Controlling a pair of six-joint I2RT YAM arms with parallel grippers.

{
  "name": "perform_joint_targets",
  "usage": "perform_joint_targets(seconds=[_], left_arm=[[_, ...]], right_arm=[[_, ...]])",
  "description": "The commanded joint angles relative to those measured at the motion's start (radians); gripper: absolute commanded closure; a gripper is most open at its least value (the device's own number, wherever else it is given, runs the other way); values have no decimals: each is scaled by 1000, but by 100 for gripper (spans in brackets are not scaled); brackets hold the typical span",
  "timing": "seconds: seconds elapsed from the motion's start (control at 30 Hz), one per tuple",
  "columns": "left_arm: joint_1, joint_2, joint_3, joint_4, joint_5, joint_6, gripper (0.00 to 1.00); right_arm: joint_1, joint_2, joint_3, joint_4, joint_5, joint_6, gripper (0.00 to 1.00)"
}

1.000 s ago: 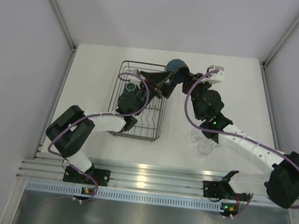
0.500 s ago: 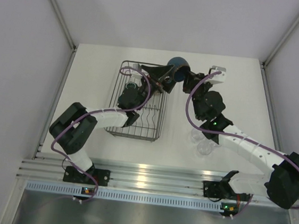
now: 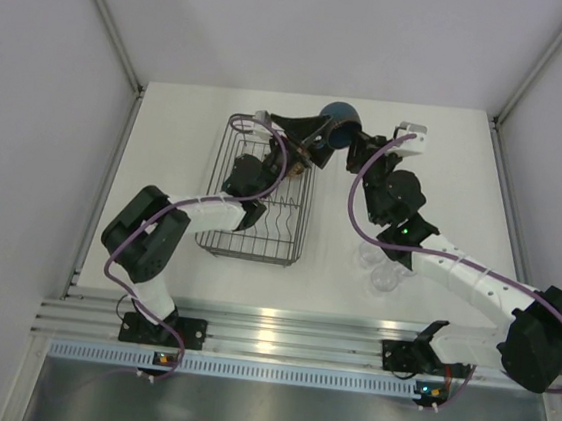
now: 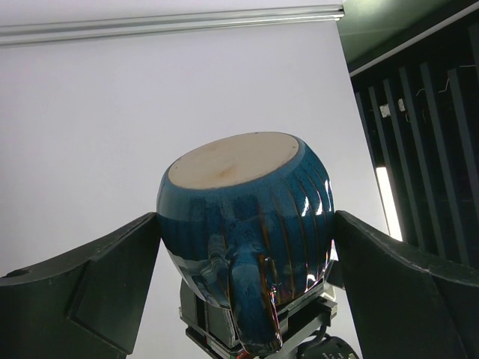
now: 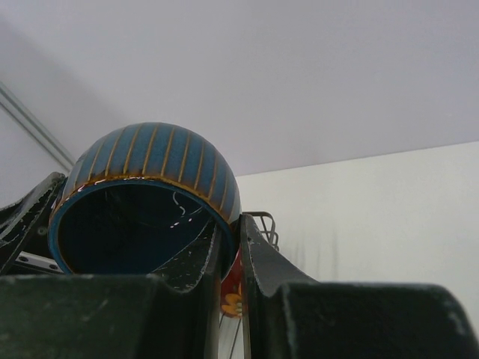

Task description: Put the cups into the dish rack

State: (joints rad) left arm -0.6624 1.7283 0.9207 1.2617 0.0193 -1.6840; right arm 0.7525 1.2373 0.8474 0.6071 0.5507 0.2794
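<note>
L arm (image 3: 204, 225) & R arm (image 3: 465, 275): white links, bulky black joints, purple cables (image 3: 351, 190) looped along each. Black bases (image 3: 163, 329) at bottom of frame. Green LED (image 3: 400, 229) mid R arm. Fingers (image 4: 90, 280) matte black, wedge-shaped, scuffed w/ white flecks in R wrist view.

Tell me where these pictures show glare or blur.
Left wrist view: the dark-blue cup is sharp, with bright glare streaks on its side. Right wrist view: small highlights inside the cup; the right gripper, close to the lens, is dark and soft. Top view: even light.
</note>
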Motion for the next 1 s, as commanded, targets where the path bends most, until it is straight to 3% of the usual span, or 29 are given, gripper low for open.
perform_joint_targets(seconds=[0.0, 0.6, 0.87, 0.9, 0.97], left_arm=[[33, 10, 81, 157, -45, 6, 1], [47, 40, 153, 143, 54, 7, 1], [55, 51, 158, 145, 73, -8, 1], [56, 54, 159, 145, 76, -6, 4], [58, 54, 159, 145, 90, -3, 18]], right_arm=[[47, -12, 30, -1, -215, -32, 100], [48, 59, 90, -43, -442, -60, 100], [45, 71, 104, -61, -471, -63, 100], [45, 73, 102, -61, -471, -63, 100], [45, 76, 104, -61, -468, -63, 100]])
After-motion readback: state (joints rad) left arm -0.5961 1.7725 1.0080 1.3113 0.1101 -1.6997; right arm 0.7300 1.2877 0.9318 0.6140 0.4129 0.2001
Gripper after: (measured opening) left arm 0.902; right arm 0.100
